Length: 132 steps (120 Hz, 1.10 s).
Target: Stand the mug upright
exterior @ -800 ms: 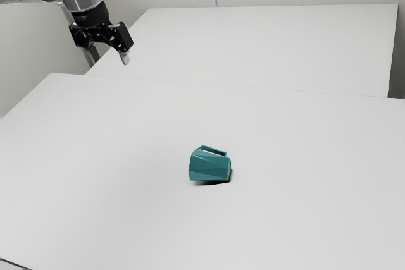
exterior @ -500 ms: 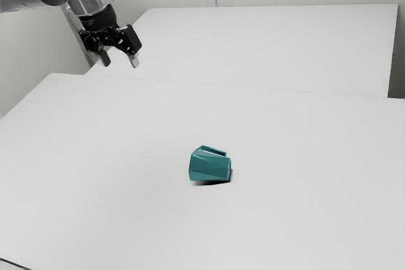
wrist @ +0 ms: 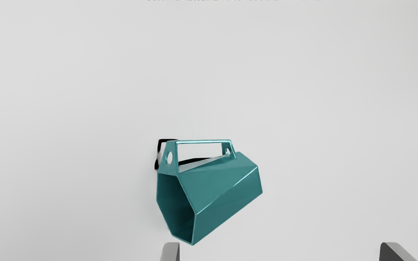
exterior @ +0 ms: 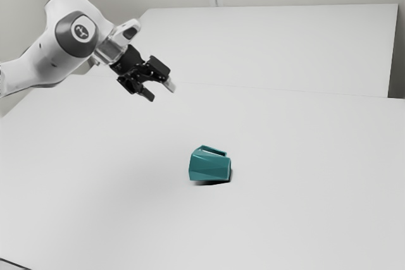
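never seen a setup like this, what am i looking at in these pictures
These are simulated pictures of one robot arm, white and jointed, with a black two-fingered tool at its end.

The exterior view is taken from the arm's side, so you see the arm reaching in over a pale table. The wrist view comes from a camera on the arm's hand; the two shapes along its bottom edge are the tool's own fingertips.

On the table lies a teal, angular mug, tipped on its side. The wrist view shows its open mouth and its handle. Nothing is held: the fingertips stand apart, above the table.
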### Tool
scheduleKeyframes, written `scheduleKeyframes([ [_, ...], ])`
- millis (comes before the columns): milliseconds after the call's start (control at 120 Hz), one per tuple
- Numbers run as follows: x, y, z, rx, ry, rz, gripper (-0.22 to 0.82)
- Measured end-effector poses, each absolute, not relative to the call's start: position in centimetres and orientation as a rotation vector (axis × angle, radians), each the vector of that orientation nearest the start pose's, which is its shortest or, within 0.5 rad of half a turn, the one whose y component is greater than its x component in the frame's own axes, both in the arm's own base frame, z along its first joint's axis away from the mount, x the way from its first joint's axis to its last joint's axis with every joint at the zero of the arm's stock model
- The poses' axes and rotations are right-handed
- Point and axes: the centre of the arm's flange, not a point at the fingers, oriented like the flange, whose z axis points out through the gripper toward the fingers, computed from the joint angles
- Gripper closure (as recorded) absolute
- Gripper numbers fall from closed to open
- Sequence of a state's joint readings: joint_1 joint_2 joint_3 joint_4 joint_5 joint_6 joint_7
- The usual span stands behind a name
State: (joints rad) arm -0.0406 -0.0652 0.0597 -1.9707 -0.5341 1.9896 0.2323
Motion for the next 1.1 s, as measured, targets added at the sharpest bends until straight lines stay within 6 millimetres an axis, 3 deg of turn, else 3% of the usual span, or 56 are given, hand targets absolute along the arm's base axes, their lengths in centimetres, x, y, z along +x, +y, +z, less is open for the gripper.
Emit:
scheduleKeyframes([
  [317, 54.4, -0.6, 45.8, -3.707, -0.038, -0.378, 0.0],
  [575, 53.1, -0.9, 42.1, -3.762, -0.069, -0.385, 0.0],
  [842, 51.3, -1.1, 38.6, -3.835, -0.229, -0.217, 0.0],
  [1100, 51.0, -1.3, 35.0, -3.864, -0.36, -0.074, 0.0],
])
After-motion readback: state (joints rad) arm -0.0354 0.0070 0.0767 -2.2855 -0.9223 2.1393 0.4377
